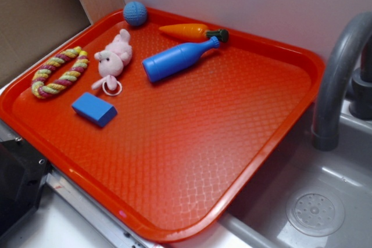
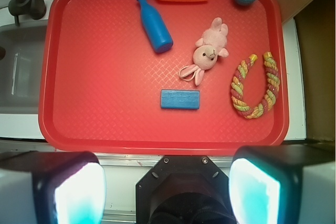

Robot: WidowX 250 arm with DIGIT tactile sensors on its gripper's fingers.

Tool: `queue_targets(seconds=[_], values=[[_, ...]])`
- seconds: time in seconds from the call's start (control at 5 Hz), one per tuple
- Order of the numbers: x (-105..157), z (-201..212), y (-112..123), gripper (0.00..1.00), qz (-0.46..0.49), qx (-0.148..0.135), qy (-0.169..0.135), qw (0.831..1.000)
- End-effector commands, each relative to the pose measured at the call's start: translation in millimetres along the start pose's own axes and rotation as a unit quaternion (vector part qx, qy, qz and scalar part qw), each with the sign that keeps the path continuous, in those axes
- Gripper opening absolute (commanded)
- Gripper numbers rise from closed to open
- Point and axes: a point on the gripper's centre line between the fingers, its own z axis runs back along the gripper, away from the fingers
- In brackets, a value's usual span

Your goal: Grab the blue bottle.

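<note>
The blue bottle [image 1: 177,60] lies on its side on the red tray [image 1: 203,161], near the tray's back edge, its cap pointing toward the carrot's green top. In the wrist view the blue bottle [image 2: 155,24] shows at the upper middle, far ahead of my gripper [image 2: 167,192]. My gripper hangs high, over the tray's near edge [image 2: 157,148]. It is open, its two fingers [image 2: 79,195] spread wide with nothing between them. The exterior view does not show the gripper.
On the tray also lie an orange carrot [image 1: 185,31] just behind the bottle, a blue knitted ball [image 1: 135,13], a pink bunny [image 1: 114,57], a rope ring [image 1: 60,72] and a flat blue block [image 1: 94,109]. A grey faucet [image 1: 340,68] and sink [image 1: 314,210] stand right of the tray.
</note>
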Motion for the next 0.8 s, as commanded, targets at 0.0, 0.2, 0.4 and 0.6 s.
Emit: queue_targets(seconds=[0.0,0.2,0.4,0.6], values=[[0.0,0.0,0.0,1.0,0.0,0.0,0.0,1.0],[43.2,-25.6,-8.7,1.0,-0.012,0.022,-0.024,0.999],[81.8,-51.8,-19.9,1.0,-0.056,0.031,-0.065,0.996],[116.1,-83.8,-24.2,1.0,-0.078,0.033,-0.061,0.995]])
